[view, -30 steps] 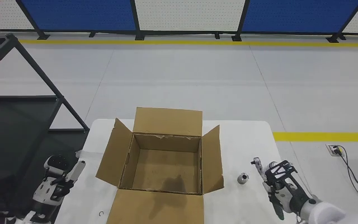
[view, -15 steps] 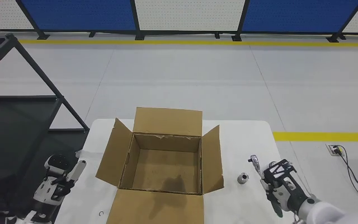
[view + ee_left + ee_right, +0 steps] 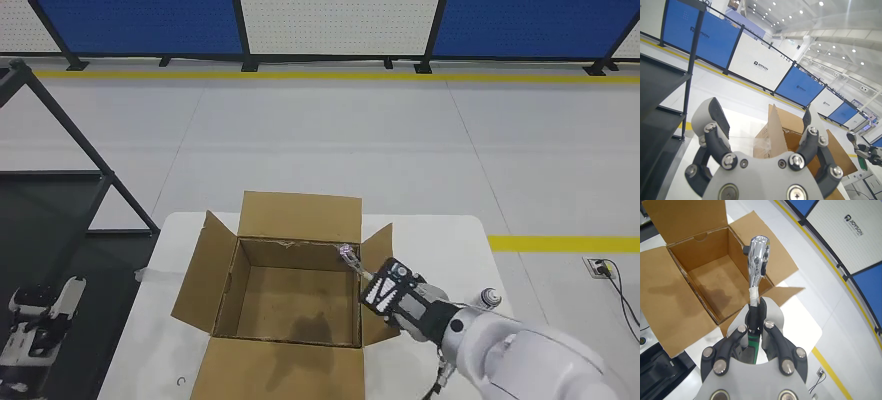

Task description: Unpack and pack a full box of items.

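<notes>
An open cardboard box (image 3: 298,300) stands in the middle of the white table (image 3: 445,235), its flaps spread and its stained floor bare. My right gripper (image 3: 375,278) hangs over the box's right flap, shut on the green and black handle of a chrome ratchet wrench (image 3: 348,253). In the right wrist view the ratchet wrench (image 3: 757,256) points out from the right gripper (image 3: 755,311) above the box (image 3: 713,279). My left gripper (image 3: 45,298) is off the table's left edge, open and holding nothing. The left wrist view shows the left gripper (image 3: 762,115) facing the box (image 3: 791,130).
A small metal object (image 3: 490,297) sits on the table behind the right arm. A black shelf rack (image 3: 60,190) stands left of the table, close to the left arm. A scrap of clear film (image 3: 762,142) lies by the box's left side.
The right arm swung left from the table's right side, carrying the ratchet wrench to the box's right flap. The left arm drew back leftward off the table.
</notes>
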`<state>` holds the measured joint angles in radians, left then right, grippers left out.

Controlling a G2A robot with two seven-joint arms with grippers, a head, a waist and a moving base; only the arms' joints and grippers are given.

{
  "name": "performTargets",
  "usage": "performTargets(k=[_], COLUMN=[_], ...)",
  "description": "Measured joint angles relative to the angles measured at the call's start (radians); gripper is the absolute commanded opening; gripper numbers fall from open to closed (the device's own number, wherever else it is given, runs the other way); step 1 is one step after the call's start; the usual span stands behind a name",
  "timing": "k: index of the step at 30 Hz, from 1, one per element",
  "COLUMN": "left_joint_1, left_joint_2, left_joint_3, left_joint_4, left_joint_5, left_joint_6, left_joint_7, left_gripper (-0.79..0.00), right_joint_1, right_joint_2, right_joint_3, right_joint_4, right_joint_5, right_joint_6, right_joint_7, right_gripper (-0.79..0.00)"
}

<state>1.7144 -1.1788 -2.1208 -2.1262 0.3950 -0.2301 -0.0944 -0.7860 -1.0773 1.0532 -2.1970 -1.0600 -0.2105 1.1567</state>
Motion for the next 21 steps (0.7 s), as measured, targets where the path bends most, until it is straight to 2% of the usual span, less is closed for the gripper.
performTargets(k=[6, 9, 11, 21], left_joint_1=[0.052, 0.059, 0.059, 0.058], left_joint_2=[-0.009, -0.010, -0.010, -0.010], left_joint_3=[-0.035, -0.037, -0.037, -0.036], left_joint_4=[-0.014, -0.018, -0.017, -0.017], left_joint_5=[-0.029, -0.031, -0.031, -0.031], left_joint_6=[-0.016, -0.018, -0.018, -0.018], left_joint_7=[0.030, 0.033, 0.033, 0.033], left_gripper=[0.000, 0.000, 0.000, 0.000], right_joint_1=[0.330, 0.440, 0.458, 0.452], right_joint_2=[-0.105, -0.162, -0.169, -0.167], right_joint_3=[-0.325, -0.446, -0.465, -0.457], right_joint_4=[0.288, 0.431, 0.466, 0.450], right_joint_5=[0.055, 0.091, 0.096, 0.095], right_joint_6=[0.088, 0.121, 0.125, 0.124], right_joint_7=[-0.021, -0.035, -0.036, -0.036], right_gripper=[-0.785, -0.785, -0.785, -0.785])
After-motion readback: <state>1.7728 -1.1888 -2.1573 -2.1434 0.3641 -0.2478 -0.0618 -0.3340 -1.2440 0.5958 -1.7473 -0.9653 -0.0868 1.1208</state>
